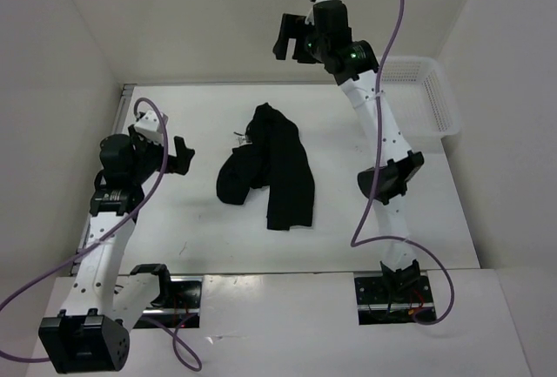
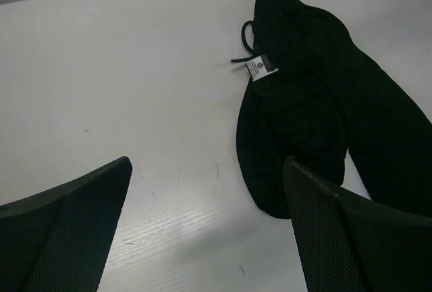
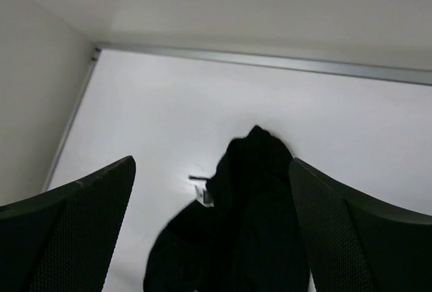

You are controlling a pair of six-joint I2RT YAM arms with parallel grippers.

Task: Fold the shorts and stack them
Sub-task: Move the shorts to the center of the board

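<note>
The black shorts lie crumpled in the middle of the white table, one leg stretched toward the near side, the other bunched at the left. A white label and a drawstring show at the waist. My left gripper is open and empty, well above the table to the left of the shorts. My right gripper is open and empty, raised high beyond the far end of the shorts, looking down on them.
A white plastic mesh basket stands at the far right of the table. White walls close in the left, back and right sides. A metal rail runs along the table's far edge.
</note>
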